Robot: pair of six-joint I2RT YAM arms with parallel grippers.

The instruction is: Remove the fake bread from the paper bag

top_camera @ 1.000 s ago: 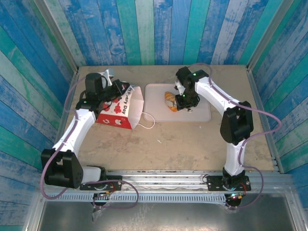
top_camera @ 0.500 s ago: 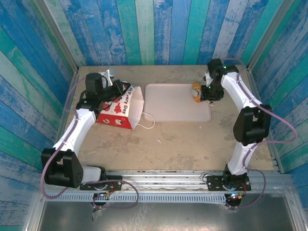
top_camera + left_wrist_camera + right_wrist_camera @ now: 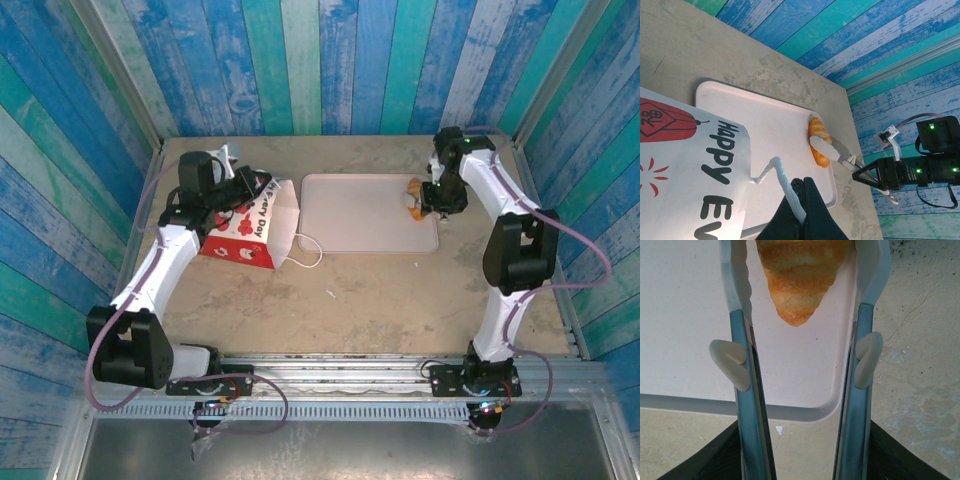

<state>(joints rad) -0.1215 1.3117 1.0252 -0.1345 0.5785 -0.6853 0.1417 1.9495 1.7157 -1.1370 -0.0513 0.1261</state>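
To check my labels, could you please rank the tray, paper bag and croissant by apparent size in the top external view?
1. pink tray
2. paper bag, somewhat smaller
3. toy croissant, clearly smallest

Paper bag [image 3: 245, 232]: white with red printed shapes and black lettering; cord handle [image 3: 775, 167] white. Croissant [image 3: 800, 275]: golden-orange with paler ridged bands. Tray [image 3: 360, 215]: pale pink, plain. Bench [image 3: 380, 300]: mottled beige. Wall planks [image 3: 330, 60]: striped blue, teal and green.

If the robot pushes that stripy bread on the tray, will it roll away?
Probably not far: the croissant tapers to a point and looks ridged, so it would likely pivot. The tray has a raised rim that should stop it.
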